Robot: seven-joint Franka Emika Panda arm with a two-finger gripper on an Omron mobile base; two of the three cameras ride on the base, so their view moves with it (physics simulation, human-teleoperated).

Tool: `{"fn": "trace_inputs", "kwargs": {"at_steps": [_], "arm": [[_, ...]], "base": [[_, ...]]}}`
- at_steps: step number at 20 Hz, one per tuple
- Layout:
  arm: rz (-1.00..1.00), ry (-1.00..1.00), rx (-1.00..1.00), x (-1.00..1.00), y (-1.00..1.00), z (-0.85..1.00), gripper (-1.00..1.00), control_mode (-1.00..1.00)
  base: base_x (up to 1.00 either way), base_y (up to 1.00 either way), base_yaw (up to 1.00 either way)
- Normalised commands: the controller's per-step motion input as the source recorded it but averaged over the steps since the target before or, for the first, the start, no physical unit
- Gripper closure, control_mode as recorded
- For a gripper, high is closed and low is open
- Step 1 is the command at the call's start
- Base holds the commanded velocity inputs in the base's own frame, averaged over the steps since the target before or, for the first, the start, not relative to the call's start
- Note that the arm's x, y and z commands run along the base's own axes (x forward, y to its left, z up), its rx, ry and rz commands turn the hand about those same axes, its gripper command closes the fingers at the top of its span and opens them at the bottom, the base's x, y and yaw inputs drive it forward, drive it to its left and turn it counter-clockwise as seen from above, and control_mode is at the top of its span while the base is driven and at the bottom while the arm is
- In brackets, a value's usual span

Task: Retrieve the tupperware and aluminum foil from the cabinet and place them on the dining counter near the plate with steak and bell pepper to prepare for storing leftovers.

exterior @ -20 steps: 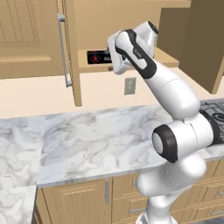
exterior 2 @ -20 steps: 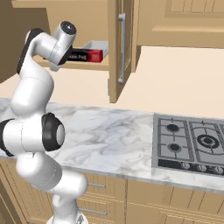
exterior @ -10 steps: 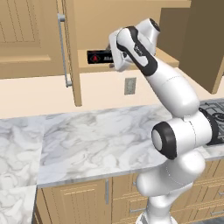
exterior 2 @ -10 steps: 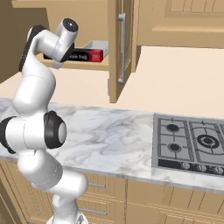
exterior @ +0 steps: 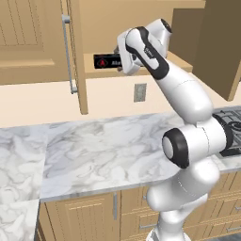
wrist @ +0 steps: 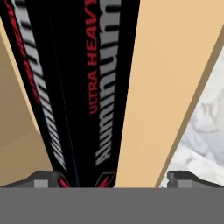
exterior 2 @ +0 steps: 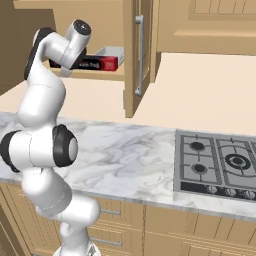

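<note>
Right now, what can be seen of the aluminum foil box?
The aluminum foil is a long slim black box with a red end, red and white lettering and a red triangle logo; it looks like printed cardboard. It lies flat and lengthwise near the front edge of the open cabinet's bottom shelf, with a pale container right behind it. The gripper's open fingertips sit on either side of one end, not closed on it.

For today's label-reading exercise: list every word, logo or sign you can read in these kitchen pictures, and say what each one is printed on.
"ULTRA HEAVY": red, on the aluminum foil box, hand view; last letter partly cut off.
"Aluminum": white, same box.
Red triangle logo with an "A" on the box, left base view; the white lettering beside it is too small to read.
</note>
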Motion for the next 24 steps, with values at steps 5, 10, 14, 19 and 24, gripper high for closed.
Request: {"fn": "trace_inputs", "kwargs": {"at_steps": [5,10,14,19,24], "arm": [[0.00,0.00,0.02,0.25,0.00,0.04,-1.00,-1.00],[0.00,0.03,0.01,0.25,0.00,0.00,-1.00,-1.00],[0.00,0.09,0.00,0.11,0.00,0.00,-1.00,-1.00],[0.00,0.08,0.00,0.13,0.00,0.00,-1.00,-1.00],[0.00,0.01,0.00,0.20,0.00,0.00,-1.00,-1.00]], "base": [[0.00,0.00,0.00],[0.00,0.00,0.00],[0.00,0.00,0.00],[0.00,0.00,0.00],[0.00,0.00,0.00]]}}
